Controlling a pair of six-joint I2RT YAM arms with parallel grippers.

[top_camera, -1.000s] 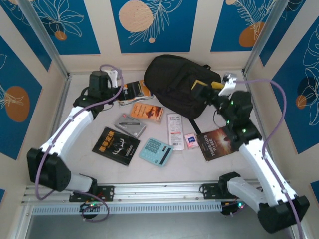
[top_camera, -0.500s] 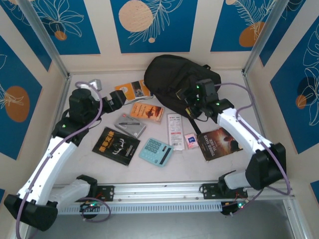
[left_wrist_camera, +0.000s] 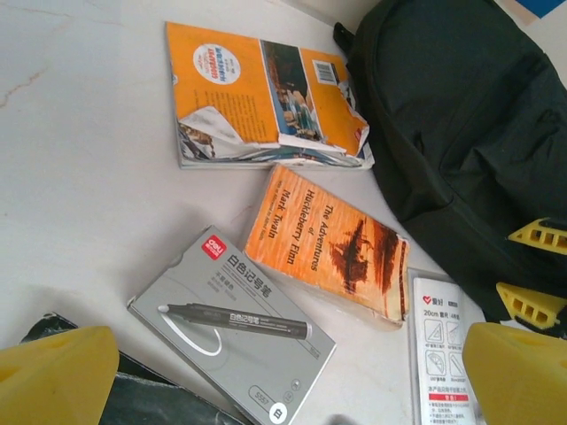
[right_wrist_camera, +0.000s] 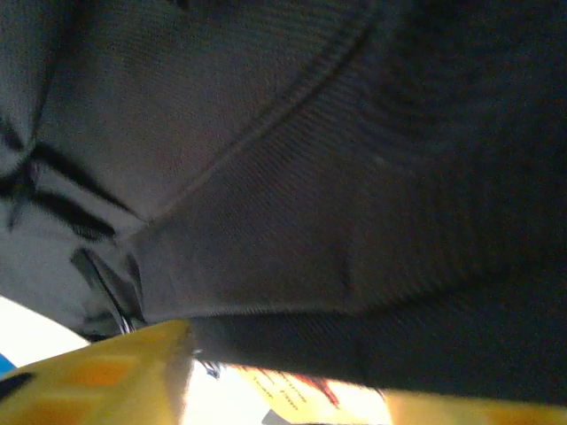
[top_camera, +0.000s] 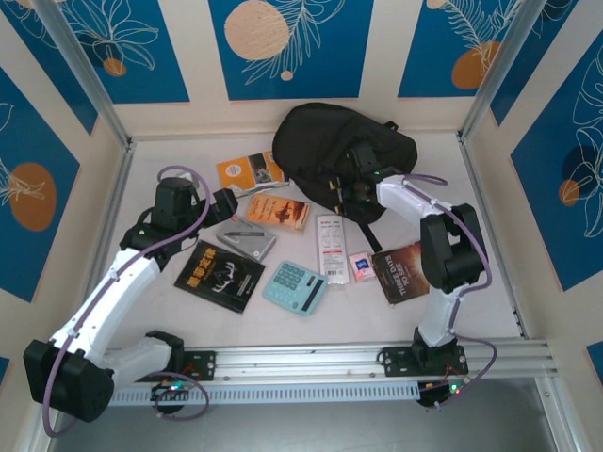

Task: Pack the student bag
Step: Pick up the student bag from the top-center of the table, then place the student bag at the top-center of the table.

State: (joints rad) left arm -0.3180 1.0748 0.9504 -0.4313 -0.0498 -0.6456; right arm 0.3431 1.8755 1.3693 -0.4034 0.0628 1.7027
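The student bag (top_camera: 330, 146) is a big black backpack lying at the back of the table. My right gripper (top_camera: 347, 193) is pressed against its front edge. In the right wrist view black bag fabric (right_wrist_camera: 283, 177) hangs over my right gripper (right_wrist_camera: 283, 376), and a fold of it lies between the half-closed yellow fingers (right_wrist_camera: 115, 381). Whether they pinch it is unclear. My left gripper (top_camera: 229, 201) hovers left of the bag, open. In the left wrist view my left gripper (left_wrist_camera: 283, 376) is over a grey marker box (left_wrist_camera: 235, 323), with nothing between its jaws.
On the table lie a torn orange book (left_wrist_camera: 266, 97), an orange Huckleberry Finn paperback (left_wrist_camera: 328, 243), a ruler set pack (top_camera: 332, 245), a black-covered book (top_camera: 219, 275), a teal calculator (top_camera: 295, 287), a small pink packet (top_camera: 361, 266) and a dark book (top_camera: 407, 271). Walls close in on three sides.
My right gripper swung left from the bag's right side to its front edge, and its jaws narrowed. My left gripper came slightly forward from over the torn orange book to above the marker box.
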